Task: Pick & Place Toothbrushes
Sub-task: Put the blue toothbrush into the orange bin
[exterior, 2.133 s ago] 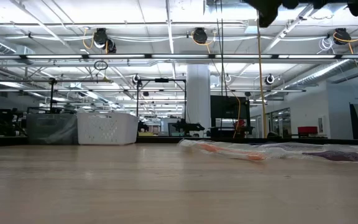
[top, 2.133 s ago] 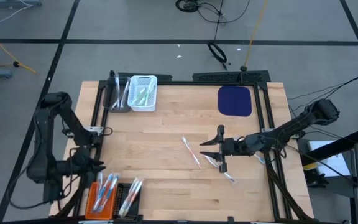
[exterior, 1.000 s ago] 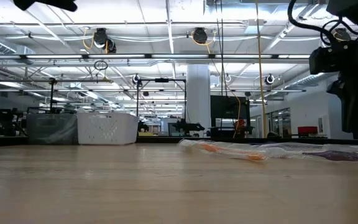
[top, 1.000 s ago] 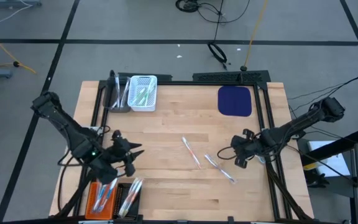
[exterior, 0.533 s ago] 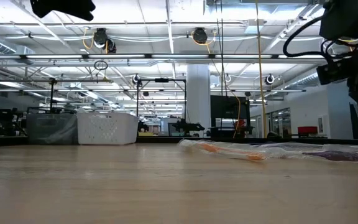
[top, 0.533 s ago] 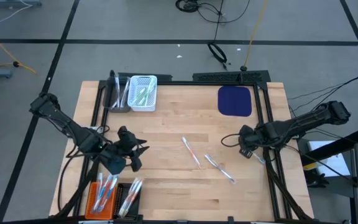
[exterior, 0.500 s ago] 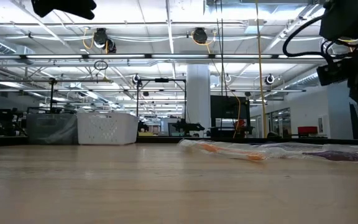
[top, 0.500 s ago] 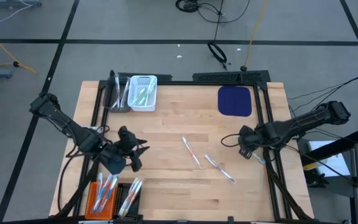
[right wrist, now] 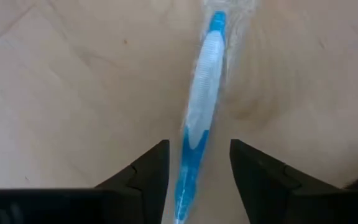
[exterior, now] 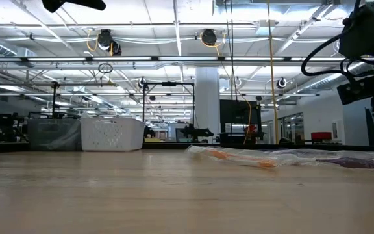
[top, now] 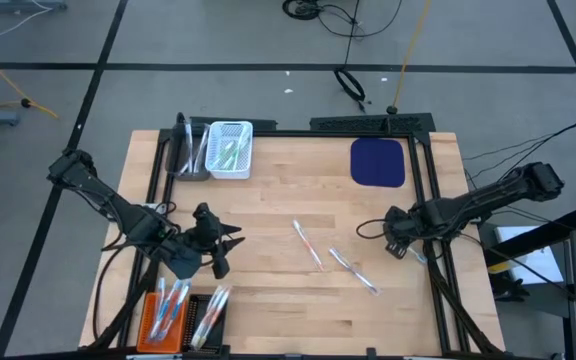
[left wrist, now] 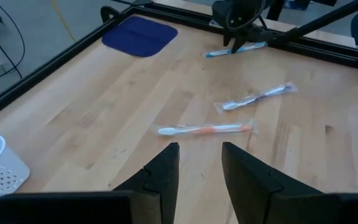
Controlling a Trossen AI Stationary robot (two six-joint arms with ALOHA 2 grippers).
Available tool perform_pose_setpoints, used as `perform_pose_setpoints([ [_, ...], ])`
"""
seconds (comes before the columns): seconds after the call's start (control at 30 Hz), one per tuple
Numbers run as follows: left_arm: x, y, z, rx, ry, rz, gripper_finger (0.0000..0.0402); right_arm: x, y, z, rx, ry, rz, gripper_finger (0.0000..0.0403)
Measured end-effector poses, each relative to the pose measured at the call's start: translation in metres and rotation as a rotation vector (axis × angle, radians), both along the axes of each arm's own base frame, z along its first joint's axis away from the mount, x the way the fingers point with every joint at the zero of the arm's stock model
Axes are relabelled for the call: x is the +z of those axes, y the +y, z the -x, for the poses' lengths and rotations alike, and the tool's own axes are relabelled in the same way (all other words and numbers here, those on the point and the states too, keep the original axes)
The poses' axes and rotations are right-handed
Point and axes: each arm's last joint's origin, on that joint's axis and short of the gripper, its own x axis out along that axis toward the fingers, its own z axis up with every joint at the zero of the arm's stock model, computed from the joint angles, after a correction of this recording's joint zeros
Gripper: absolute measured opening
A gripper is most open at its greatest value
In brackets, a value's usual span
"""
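Now right tool wider, straddling blue toothbrush

The blue toothbrush runs out of the right wrist view at the bottom. In the high view the right gripper hides it at the table's right edge.

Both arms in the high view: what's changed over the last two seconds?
The left gripper swung from the table's left edge inward toward the centre. The right gripper pulled back to the right edge, over a blue-and-white wrapped toothbrush, jaws open. The two wrapped toothbrushes mid-table stayed put.
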Motion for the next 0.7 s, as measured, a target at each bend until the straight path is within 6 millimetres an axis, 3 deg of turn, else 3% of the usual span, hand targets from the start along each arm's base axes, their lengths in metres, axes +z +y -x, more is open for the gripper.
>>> perform_pose_setpoints([
  [0.27, 0.0, 0.0, 0.0, 0.002, 0.0, 0.002, 0.012, -0.021, 0.0, 0.002, -0.008, -0.051, -0.033, 0.015],
  [0.4, 0.0, 0.0, 0.0, 0.002, -0.001, 0.003, 0.012, -0.018, 0.0, 0.003, -0.054, -0.037, -0.033, 0.0112],
  [0.57, 0.0, 0.0, 0.0, 0.003, -0.001, 0.004, 0.012, -0.014, 0.001, -0.001, -0.043, -0.069, -0.037, 0.003],
  [0.7, 0.0, 0.0, 0.0, 0.004, -0.002, 0.005, 0.012, -0.008, 0.001, -0.007, -0.041, -0.105, -0.011, 0.0028],
])
